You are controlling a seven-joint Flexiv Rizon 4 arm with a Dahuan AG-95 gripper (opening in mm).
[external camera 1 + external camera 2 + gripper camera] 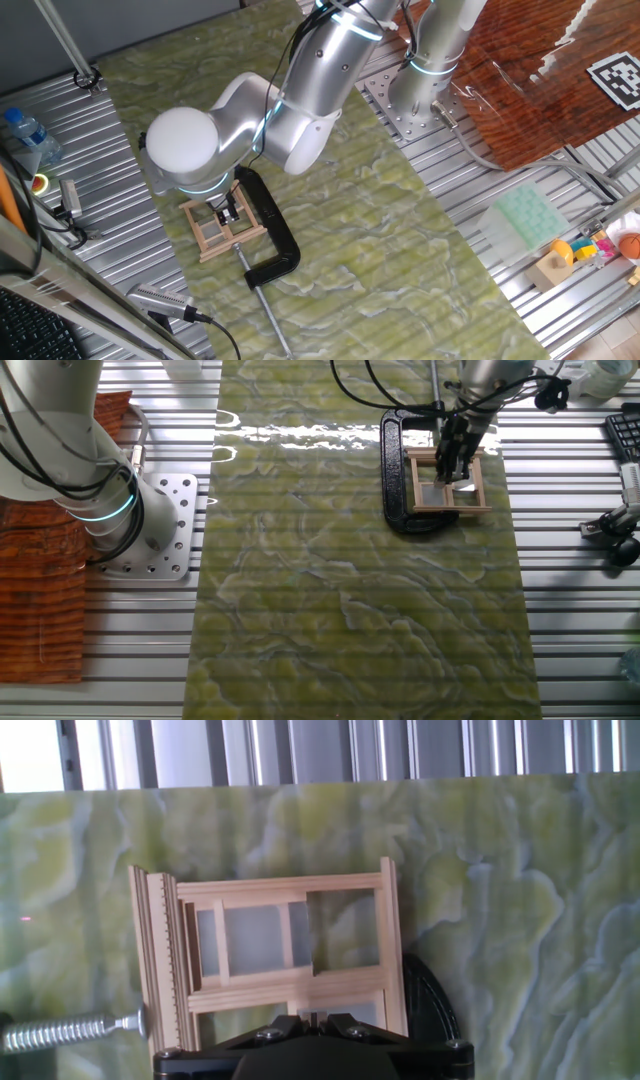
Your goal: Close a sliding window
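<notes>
The sliding window [215,235] is a small pale wood frame lying flat on the green mat, held in a black C-clamp [275,225]. It also shows in the other fixed view [447,485] and in the hand view [270,955]. In the hand view its inner sash sits toward the left, leaving an open gap on the right [345,930]. My gripper [230,212] points down into the frame, with its jaws close together, at the sash's right edge [315,1017]. It also shows in the other fixed view [455,458]. The fingertips themselves are mostly hidden.
The clamp's metal screw [268,305] sticks out toward the front and shows in the hand view [70,1030]. A water bottle [25,135] and a camera on a mount stand at the left. Toys [590,250] lie at the right. The arm's base [150,525] stands beside the mat.
</notes>
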